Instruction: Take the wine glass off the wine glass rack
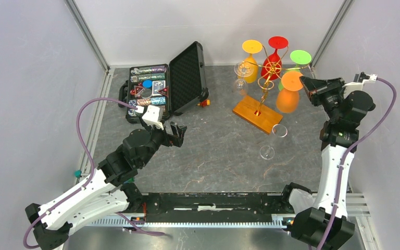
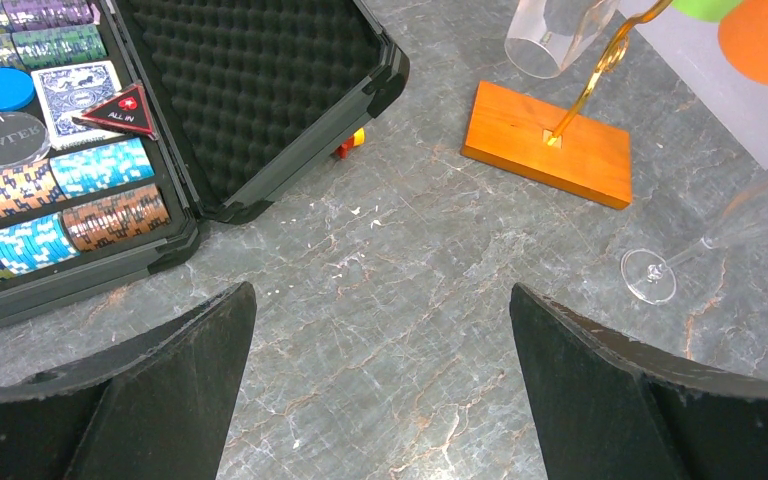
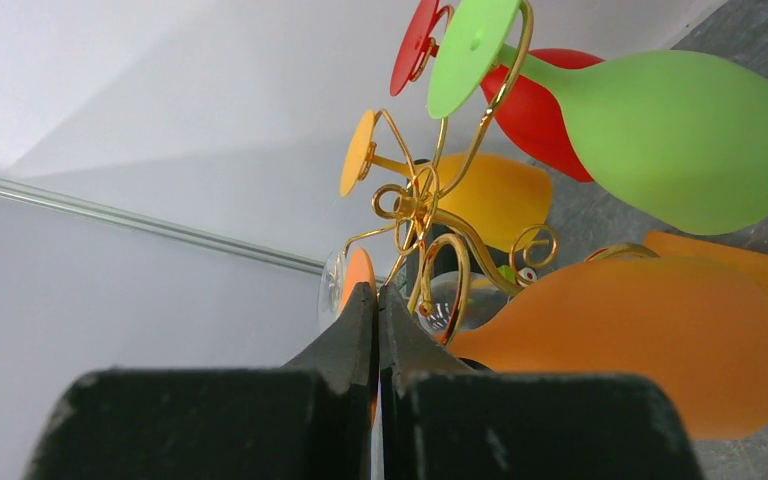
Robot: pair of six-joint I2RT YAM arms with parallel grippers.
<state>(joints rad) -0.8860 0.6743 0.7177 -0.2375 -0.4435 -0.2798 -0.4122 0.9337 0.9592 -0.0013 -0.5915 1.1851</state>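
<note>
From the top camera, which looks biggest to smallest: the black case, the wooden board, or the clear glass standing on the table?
1. black case
2. wooden board
3. clear glass standing on the table

**Legible markings.** Readable lettering occurs only in the left wrist view, inside the open black foam-lined plastic case standing on the grey marbled tabletop.

- (a) A triangular red-and-black plaque, lying among the rows of poker chips, carries the white words "ALL IN" beneath a small white mark.
- (b) A clear round acrylic disc just beside it bears engraved capitals that appear to read "DEALER", seen at a slant.
- (c) The blue-backed deck of cards shows printed ornament, with no legible wording.

In the top external view the case contents are too small to read.
</note>
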